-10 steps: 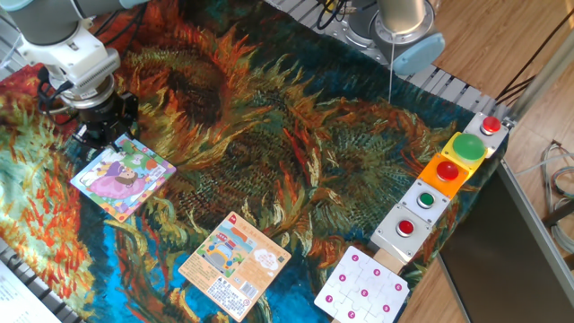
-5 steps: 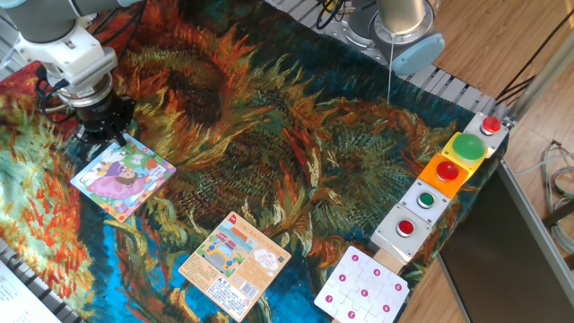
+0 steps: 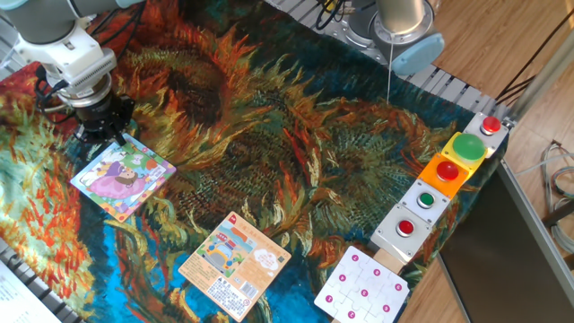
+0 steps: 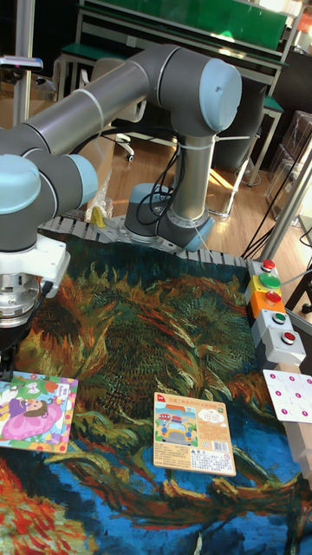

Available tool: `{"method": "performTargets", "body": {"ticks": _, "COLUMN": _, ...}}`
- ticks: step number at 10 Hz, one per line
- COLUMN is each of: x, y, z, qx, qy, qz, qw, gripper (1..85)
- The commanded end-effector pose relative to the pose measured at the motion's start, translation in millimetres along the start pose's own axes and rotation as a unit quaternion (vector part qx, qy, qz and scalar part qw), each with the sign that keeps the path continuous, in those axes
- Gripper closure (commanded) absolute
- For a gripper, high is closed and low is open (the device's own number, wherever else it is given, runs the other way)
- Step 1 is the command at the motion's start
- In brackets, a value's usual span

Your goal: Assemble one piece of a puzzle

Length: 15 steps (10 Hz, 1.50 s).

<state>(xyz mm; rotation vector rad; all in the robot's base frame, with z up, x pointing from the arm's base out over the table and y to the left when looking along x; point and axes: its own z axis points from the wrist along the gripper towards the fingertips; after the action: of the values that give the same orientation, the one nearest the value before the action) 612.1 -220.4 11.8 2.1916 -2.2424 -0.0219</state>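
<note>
Presently claw, at upper left of frame, sits at the puzzle's upper green corner, puzzle lying lower-right; finger spread indiscernible.

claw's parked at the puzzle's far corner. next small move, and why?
Probably a short press straight down. The claw sits right at the green-patch corner of the puzzle, so it seems already aligned over the piece's spot. Whether it holds a piece, or the piece is already seated, can't be told from either view, so push gently.
</note>
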Motion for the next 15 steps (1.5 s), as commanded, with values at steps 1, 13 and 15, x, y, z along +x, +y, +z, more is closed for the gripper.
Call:
{"method": "performTargets", "body": {"ticks": 1, "x": -1.9, "y": -1.2, "z": 1.0, "qx": 0.001, "qy": -0.004, "qz": 0.000, "qw": 1.0000, "gripper": 84.3}}
{"method": "performTargets", "body": {"ticks": 13, "x": -7.9, "y": -1.6, "z": 4.0, "qx": 0.001, "qy": -0.007, "qz": 0.002, "qw": 1.0000, "gripper": 84.3}}
{"method": "performTargets", "body": {"ticks": 15, "x": -8.4, "y": -2.1, "z": 4.5, "qx": 0.002, "qy": -0.007, "qz": 0.002, "qw": 1.0000, "gripper": 84.3}}
